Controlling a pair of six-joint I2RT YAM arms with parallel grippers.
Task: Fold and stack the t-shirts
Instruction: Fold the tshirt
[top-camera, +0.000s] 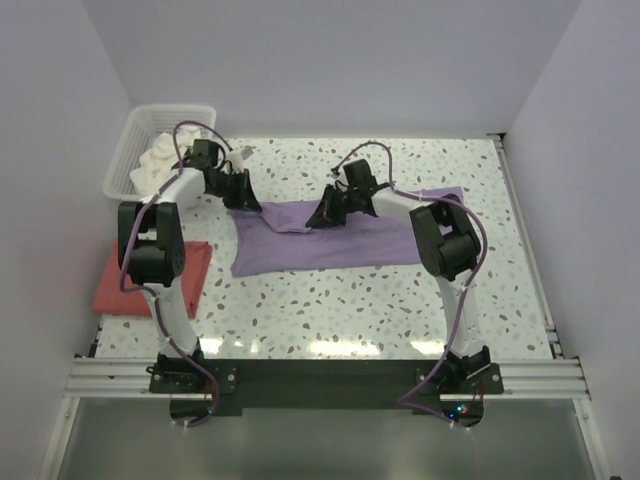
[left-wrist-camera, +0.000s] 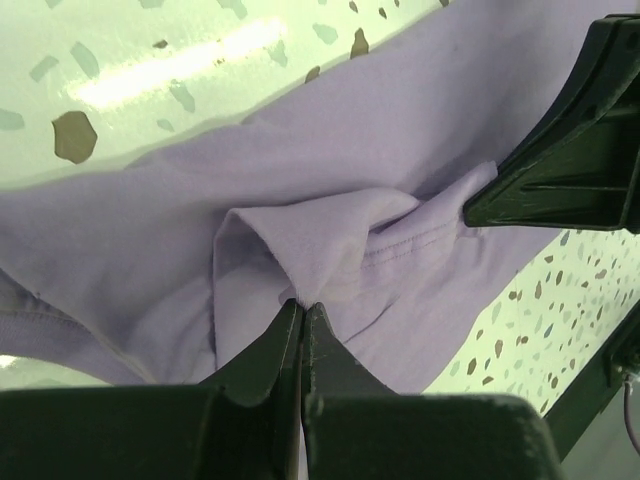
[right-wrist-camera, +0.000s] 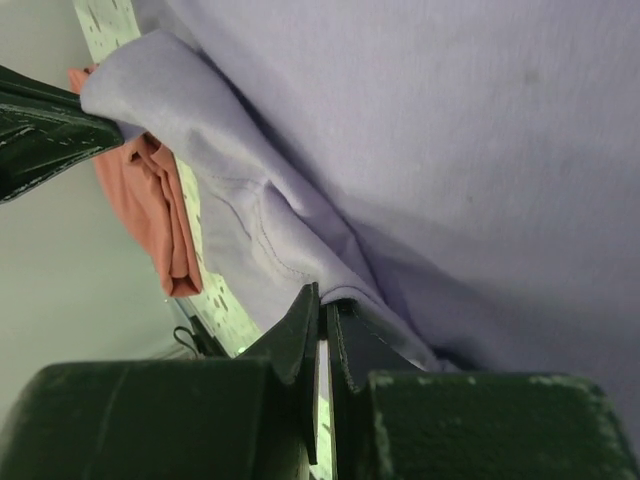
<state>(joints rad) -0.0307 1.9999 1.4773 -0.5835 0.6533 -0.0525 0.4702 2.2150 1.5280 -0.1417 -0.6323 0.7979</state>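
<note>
Lilac t-shirt lies spread across the middle of the speckled table, its far-left part bunched up. Left claw is pinched closed on a fold of it at the far-left corner. Right claw is clamped closed on a stitched fold near the far middle. Coral-red t-shirt sits folded at the table's left edge. White lattice basket is far left, with white cloth inside.
</note>
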